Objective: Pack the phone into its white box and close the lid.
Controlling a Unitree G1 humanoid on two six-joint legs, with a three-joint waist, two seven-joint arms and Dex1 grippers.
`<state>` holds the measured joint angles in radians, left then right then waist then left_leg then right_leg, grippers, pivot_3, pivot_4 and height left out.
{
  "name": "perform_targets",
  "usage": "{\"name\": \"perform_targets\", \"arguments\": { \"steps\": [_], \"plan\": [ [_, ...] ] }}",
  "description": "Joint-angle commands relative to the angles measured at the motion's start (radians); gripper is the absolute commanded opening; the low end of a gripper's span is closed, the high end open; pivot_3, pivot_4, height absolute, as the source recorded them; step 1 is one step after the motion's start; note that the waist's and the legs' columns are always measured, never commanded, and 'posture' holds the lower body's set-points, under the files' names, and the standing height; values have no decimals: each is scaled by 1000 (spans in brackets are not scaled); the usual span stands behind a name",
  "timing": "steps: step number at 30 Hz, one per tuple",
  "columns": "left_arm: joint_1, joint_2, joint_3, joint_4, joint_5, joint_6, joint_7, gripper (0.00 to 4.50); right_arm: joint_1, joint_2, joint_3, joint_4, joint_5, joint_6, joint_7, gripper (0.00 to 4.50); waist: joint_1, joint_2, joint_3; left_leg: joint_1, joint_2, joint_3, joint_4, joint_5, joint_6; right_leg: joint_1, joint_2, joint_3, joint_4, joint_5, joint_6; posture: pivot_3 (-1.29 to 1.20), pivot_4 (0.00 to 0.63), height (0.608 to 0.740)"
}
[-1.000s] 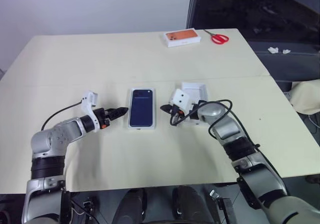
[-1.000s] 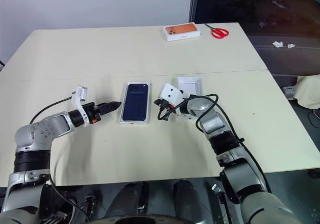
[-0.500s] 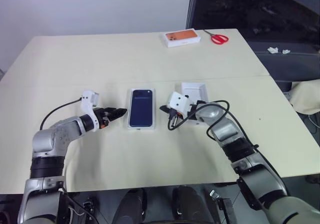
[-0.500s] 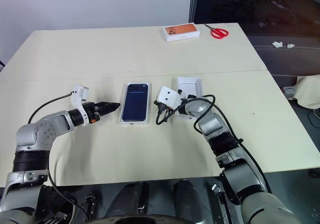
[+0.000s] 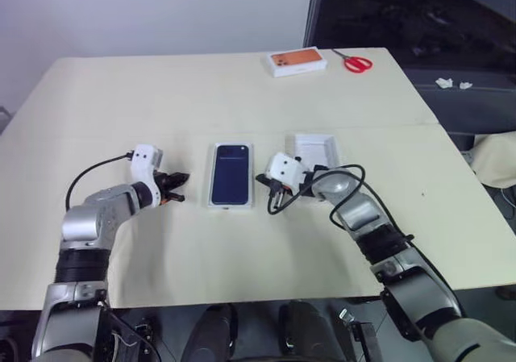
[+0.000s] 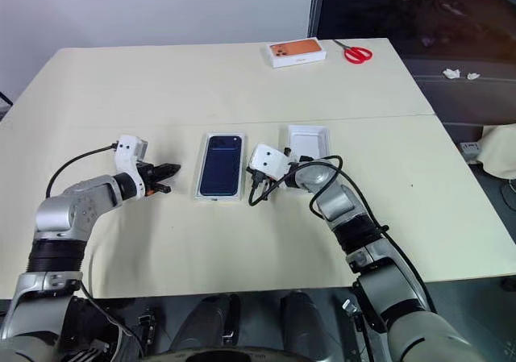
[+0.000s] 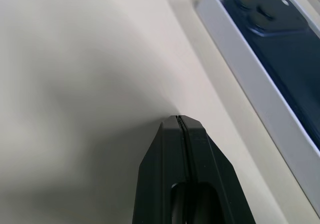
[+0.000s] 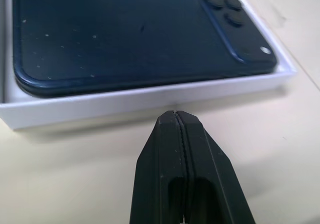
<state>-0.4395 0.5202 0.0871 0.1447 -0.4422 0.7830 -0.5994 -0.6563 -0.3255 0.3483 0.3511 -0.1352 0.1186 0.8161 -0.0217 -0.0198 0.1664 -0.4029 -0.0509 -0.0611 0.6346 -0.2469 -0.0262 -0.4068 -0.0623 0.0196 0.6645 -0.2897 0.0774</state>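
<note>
The phone (image 8: 125, 34) is seen seated in the white box (image 8: 150, 102); the lid (image 5: 315, 147) remains off beside it; left gripper (image 7: 178, 120) and right gripper (image 8: 175, 115) are pinched closed, empty.

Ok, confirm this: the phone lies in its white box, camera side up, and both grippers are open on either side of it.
Wrong on the grippers. The phone lies camera side up in the white box, but the left gripper and right gripper are both shut, as each wrist view shows.

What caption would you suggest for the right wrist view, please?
Shut right gripper poised beside the white box, the phone lying inside, camera side up.
</note>
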Motion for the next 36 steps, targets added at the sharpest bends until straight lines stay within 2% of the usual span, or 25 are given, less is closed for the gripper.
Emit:
{"name": "perform_targets", "arguments": {
  "steps": [1,8,17,28,36],
  "plan": [
    [3,-61,-146,12,21,56,-57,41,-7,6,4,-19,3,-22,11,0,13,1,0,0,-1,0,1,0,0,1,0,0,0,0,0,0,150,740],
    [-115,-171,-189,155,81,29,-84,41,-1,-9,-4,-16,-6,-18,9,0,35,4,-2,0,-2,-2,10,-3,5,7,-1,-3,0,0,0,0,150,740],
    [-170,-260,-235,173,118,41,-150,41,21,-126,-61,9,-12,-21,8,0,40,4,-3,5,-6,-3,13,-5,8,17,-2,-4,-3,-1,2,0,150,740],
    [-245,-406,-275,277,180,-20,-156,41,164,-265,-141,-79,12,11,43,0,65,4,-3,6,-6,-3,14,-8,13,20,-3,-4,-5,-2,3,0,150,740],
    [-272,-474,-312,332,222,-53,-179,41,227,-326,-186,-137,29,44,54,0,67,5,-3,10,-7,-4,14,-9,16,29,-4,-6,-14,-1,5,0,150,740]
  ]
}}
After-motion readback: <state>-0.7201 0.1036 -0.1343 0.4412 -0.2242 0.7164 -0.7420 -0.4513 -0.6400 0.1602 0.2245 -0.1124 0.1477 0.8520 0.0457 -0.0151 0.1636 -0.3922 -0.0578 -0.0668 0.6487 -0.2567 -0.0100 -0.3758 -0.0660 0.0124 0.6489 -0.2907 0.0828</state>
